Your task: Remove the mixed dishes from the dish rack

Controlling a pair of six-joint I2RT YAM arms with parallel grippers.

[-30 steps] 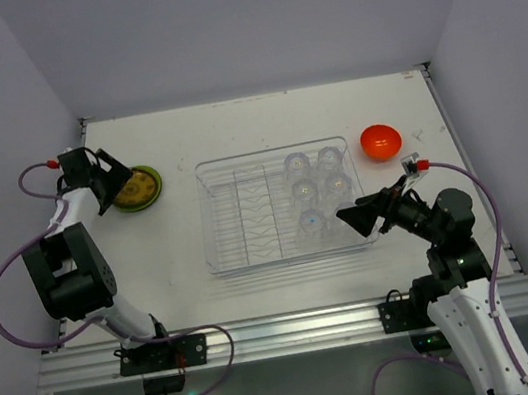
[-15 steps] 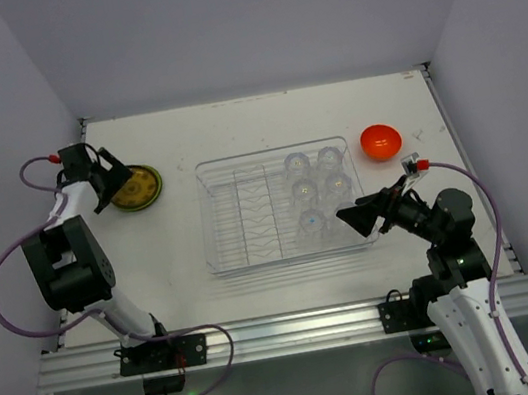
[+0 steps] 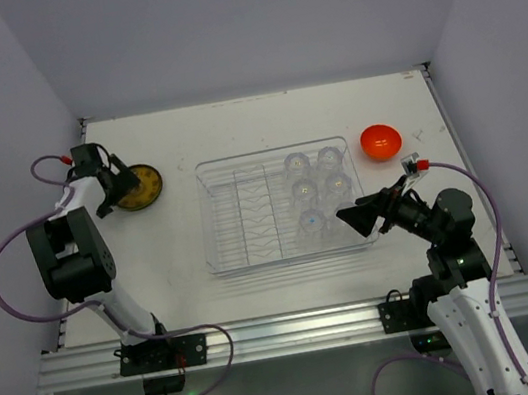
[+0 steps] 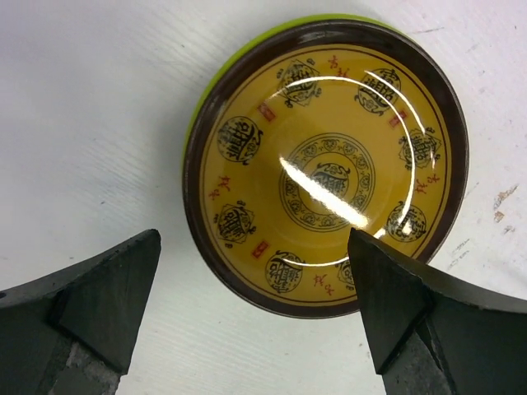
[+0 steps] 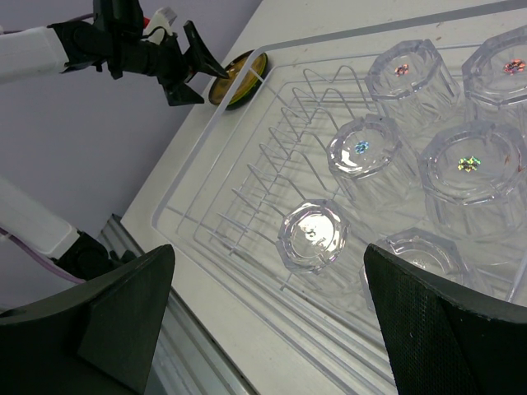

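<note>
The clear dish rack [image 3: 246,211] stands mid-table and holds several clear glass cups [image 3: 314,189] upside down in its right half; they also show in the right wrist view [image 5: 412,148]. The yellow plate [image 3: 138,185] with a dark rim lies flat on the table left of the rack, and fills the left wrist view [image 4: 329,164]. The orange bowl [image 3: 380,141] sits on the table right of the rack. My left gripper [image 3: 115,182] is open and empty just above the plate's left edge. My right gripper [image 3: 358,216] is open and empty, over the rack's near right corner.
White walls close in the table on the left, back and right. An aluminium rail [image 3: 286,331] runs along the near edge by the arm bases. Bare table lies between the plate and the rack [image 3: 182,221].
My left gripper has drawn in over the plate, which stays on the table. The right arm, rack, cups and bowl have not moved.
</note>
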